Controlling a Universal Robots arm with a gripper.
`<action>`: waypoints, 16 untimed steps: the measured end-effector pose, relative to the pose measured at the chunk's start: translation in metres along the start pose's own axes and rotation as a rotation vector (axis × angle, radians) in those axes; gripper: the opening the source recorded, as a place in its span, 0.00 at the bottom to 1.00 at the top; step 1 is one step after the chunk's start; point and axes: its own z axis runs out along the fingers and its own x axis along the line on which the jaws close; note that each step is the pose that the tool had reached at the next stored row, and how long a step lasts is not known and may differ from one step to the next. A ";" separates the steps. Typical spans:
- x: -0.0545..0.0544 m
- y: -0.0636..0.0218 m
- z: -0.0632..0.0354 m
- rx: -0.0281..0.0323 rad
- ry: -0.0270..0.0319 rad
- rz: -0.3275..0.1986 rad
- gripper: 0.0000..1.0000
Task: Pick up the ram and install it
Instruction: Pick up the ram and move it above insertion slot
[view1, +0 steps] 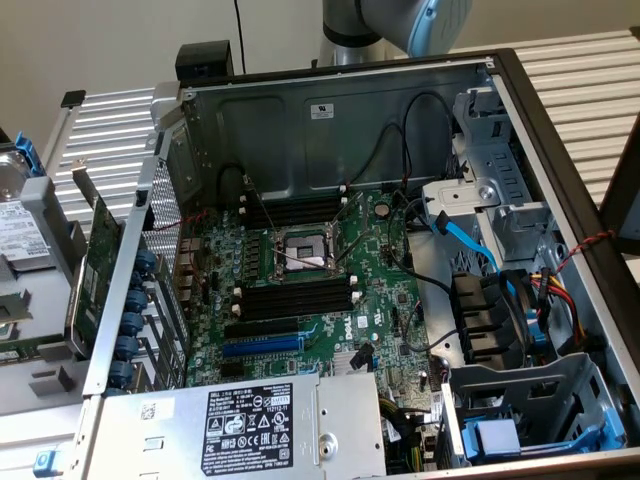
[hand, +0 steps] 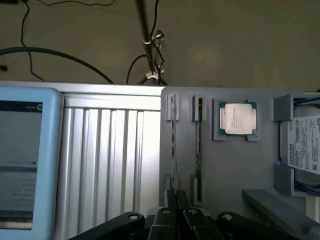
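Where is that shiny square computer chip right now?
In the wrist view the square chip lies flat in a recess of the grey tray, between the two narrow stick holders and the Toshiba hard drive.

The desk is a ribbed aluminium surface of long parallel slats. An open computer case lies on its side directly on it. A flat grey holder tray also rests on the slats. A screen with a light-blue frame overlaps them nearby; whether it touches them cannot be told.
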 end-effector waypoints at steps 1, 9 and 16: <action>0.001 -0.0032 -0.0048 -0.0002 0.0001 0.000 0.12; 0.005 -0.0270 -0.0426 -0.0007 -0.0054 0.000 0.12; 0.009 -0.0474 -0.0757 -0.0016 -0.0117 -0.001 0.12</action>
